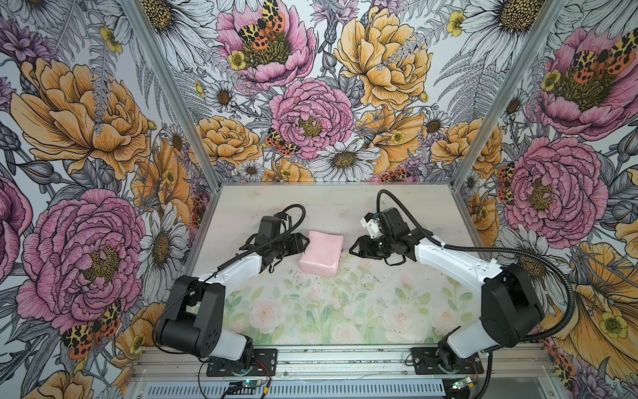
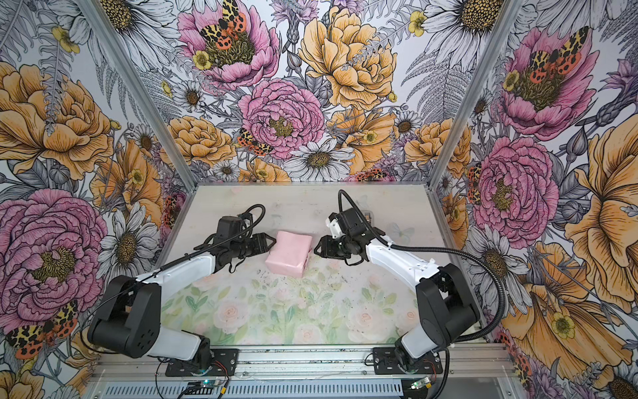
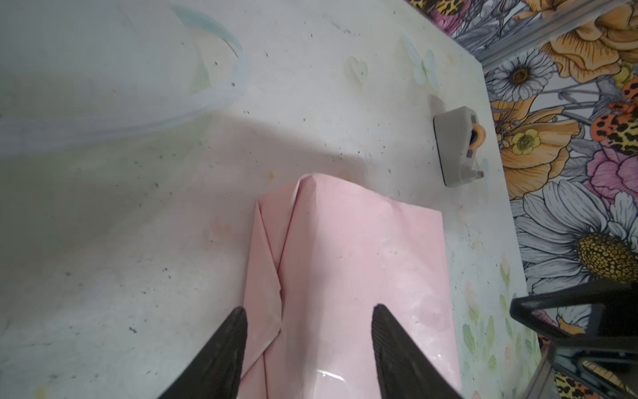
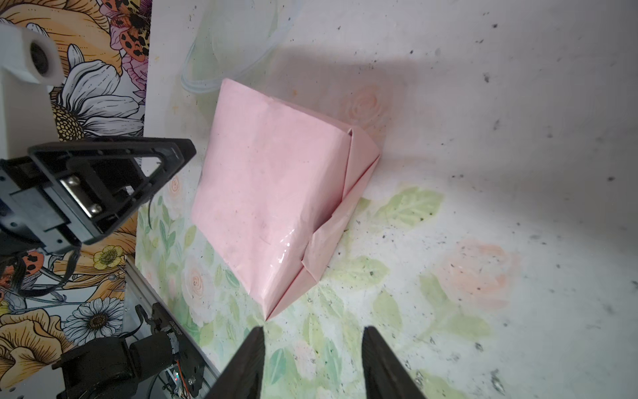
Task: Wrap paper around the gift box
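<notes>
left gripper (image 1: 304,242): jaws parted, nothing pinched, tips over the end fold of the paper (image 1: 321,254); contact cannot be told. right gripper (image 1: 353,249): jaws parted, empty, parcel corner just ahead, apart. gift box hidden, fully covered, lying between both tools. judged step: flattening end flaps; press squarely on the fold, opposite tool bracing. tape dispenser (image 3: 455,145) well beyond the parcel; table (image 1: 345,311) gives retreat room behind both tools.

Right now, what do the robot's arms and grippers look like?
The left arm and right arm have white shells between bulky black joints. A ribbed black cable loops along the right arm. The left gripper and right gripper are black, with triangular open-frame fingers.
</notes>
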You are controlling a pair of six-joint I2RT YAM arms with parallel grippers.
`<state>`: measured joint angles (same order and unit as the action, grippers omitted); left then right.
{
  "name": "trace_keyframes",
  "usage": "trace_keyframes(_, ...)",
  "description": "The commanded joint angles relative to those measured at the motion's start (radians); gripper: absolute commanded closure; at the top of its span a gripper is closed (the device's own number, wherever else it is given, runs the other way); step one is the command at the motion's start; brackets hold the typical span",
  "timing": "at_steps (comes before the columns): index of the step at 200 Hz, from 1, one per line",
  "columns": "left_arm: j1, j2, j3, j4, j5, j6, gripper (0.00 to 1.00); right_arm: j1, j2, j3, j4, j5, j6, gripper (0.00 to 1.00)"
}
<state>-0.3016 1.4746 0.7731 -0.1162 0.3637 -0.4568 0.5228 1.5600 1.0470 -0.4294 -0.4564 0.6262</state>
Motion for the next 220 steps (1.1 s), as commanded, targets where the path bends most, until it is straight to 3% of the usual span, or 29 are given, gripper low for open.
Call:
trace_keyframes(1,-0.039,0.016,-0.008,0.073,0.047,-0.029,0.43,0.026,0.052,-0.027,0.155,-0.019,0.107,0.50)
trace_keyframes(76,-0.082,0.019,-0.050,0.102,0.011,-0.043,0.58,0.068,0.163,-0.005,0.226,0.015,0.153,0.48)
trace_keyframes(118,-0.115,0.025,-0.055,0.109,-0.006,-0.051,0.67,0.068,0.181,-0.005,0.213,0.031,0.153,0.63)
trace_keyframes(165,-0.216,0.043,-0.052,0.170,-0.030,-0.107,0.72,0.038,0.142,-0.043,0.149,0.041,0.115,0.72)
trace_keyframes(220,-0.362,0.068,-0.020,0.210,-0.095,-0.163,0.73,-0.059,0.057,-0.093,0.015,0.032,0.000,0.74)
